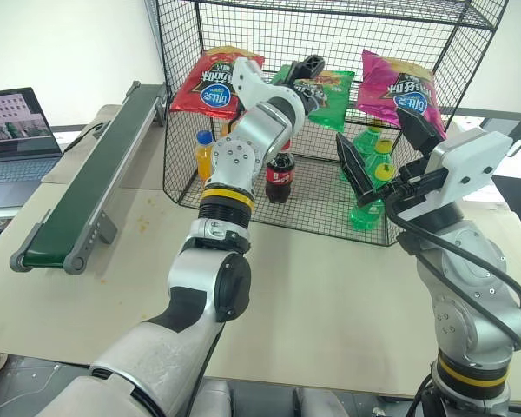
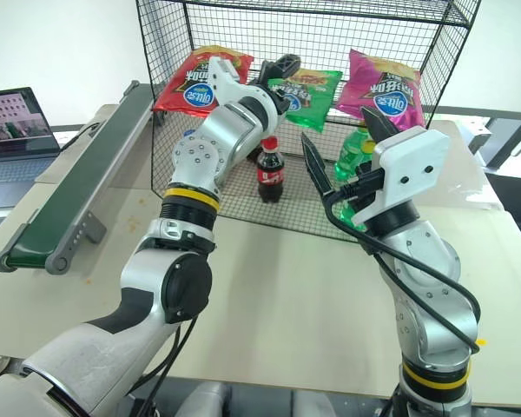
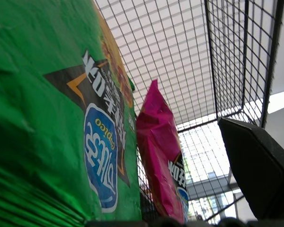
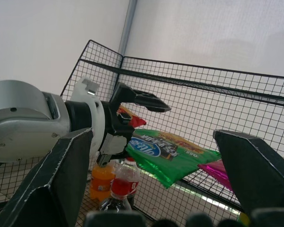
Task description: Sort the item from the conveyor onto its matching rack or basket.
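**Green bag on the shelf, left fingers spread**

The left gripper [image 4: 132, 113] sits inside the rack [image 1: 469, 17] with its fingers spread apart, clamping nothing. Just beside it the green bag [image 1: 323, 97] lies on the upper wire shelf, between the red bag [image 1: 213, 82] and the magenta bag [image 1: 398, 91].

The bag looks light, soft and crinkly, likely slippery and easily crushed; a pinch on its flat sealed edge would suit better than its puffed middle.

The right gripper [image 1: 386, 148] hovers outside the rack front, fingers wide apart and empty.

Mesh walls and roof close in tightly around the left wrist, and bottles [image 1: 280, 176] stand below the shelf. The free way out is probably through the open front. The conveyor [image 1: 87, 182] stands well apart, bare.
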`<control>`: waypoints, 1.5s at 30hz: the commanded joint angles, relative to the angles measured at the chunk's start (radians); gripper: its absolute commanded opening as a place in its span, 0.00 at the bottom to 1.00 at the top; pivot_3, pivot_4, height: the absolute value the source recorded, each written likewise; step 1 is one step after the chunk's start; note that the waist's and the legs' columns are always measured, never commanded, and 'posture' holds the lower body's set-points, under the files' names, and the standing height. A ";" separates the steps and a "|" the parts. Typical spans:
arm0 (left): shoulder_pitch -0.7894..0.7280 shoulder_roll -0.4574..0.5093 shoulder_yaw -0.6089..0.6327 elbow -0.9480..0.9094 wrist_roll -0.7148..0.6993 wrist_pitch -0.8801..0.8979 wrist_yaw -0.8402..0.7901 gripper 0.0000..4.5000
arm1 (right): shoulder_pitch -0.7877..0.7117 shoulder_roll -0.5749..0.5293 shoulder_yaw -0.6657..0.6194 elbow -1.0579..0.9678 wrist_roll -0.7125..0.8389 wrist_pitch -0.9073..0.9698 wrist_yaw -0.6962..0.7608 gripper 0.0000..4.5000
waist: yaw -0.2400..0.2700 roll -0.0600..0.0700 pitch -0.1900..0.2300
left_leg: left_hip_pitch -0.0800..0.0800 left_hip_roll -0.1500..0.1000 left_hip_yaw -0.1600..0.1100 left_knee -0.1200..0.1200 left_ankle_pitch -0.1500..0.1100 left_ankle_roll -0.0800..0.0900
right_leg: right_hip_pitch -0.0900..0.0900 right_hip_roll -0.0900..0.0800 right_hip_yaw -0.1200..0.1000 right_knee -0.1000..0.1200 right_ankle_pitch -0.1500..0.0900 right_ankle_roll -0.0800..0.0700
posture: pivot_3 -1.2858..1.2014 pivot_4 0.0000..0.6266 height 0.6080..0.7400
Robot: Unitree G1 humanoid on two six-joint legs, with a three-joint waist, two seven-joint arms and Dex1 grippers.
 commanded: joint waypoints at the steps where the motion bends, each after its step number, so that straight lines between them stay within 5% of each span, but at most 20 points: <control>1: 0.091 -0.102 -0.010 -0.175 -0.068 0.125 0.075 0.99 | -0.022 0.010 0.000 -0.002 0.006 -0.041 0.012 1.00 | -0.002 0.000 0.000 | 0.000 0.000 0.000 0.000 0.000 0.000 | 0.000 0.000 0.000 0.000 0.000 0.000 | 0.52 0.24 1.00; 17: 0.306 0.051 -0.019 -0.492 -0.197 0.420 0.228 0.99 | -0.033 0.029 0.019 0.050 0.014 -0.082 0.055 1.00 | -0.001 0.001 0.000 | 0.001 0.000 0.000 0.001 0.000 0.000 | 0.000 0.000 0.001 0.003 0.000 0.000 | 0.52 0.24 1.00; 33: 0.497 0.439 -0.069 -0.666 -0.152 0.515 -0.286 0.99 | 0.065 0.051 0.065 0.037 0.007 -0.110 0.084 1.00 | -0.007 0.001 -0.001 | 0.003 0.000 0.000 0.000 0.001 -0.001 | 0.000 0.000 0.001 0.004 0.000 0.000 | 0.52 0.24 1.00; 41: 0.882 0.647 -0.241 -0.861 0.189 0.333 -0.547 0.99 | 0.287 0.057 0.124 0.051 -0.068 -0.141 0.066 1.00 | -0.005 0.003 -0.002 | 0.004 0.001 0.000 -0.001 0.000 -0.001 | 0.000 0.000 0.001 0.004 0.000 -0.001 | 0.52 0.24 1.00; 45: 1.071 0.620 -0.314 -0.868 0.399 0.120 -0.582 0.99 | 0.427 0.085 0.167 0.089 -0.130 -0.213 0.042 1.00 | -0.003 0.003 -0.002 | 0.007 0.001 0.001 -0.003 0.000 0.000 | 0.003 0.000 0.002 0.002 0.000 -0.001 | 0.52 0.24 1.00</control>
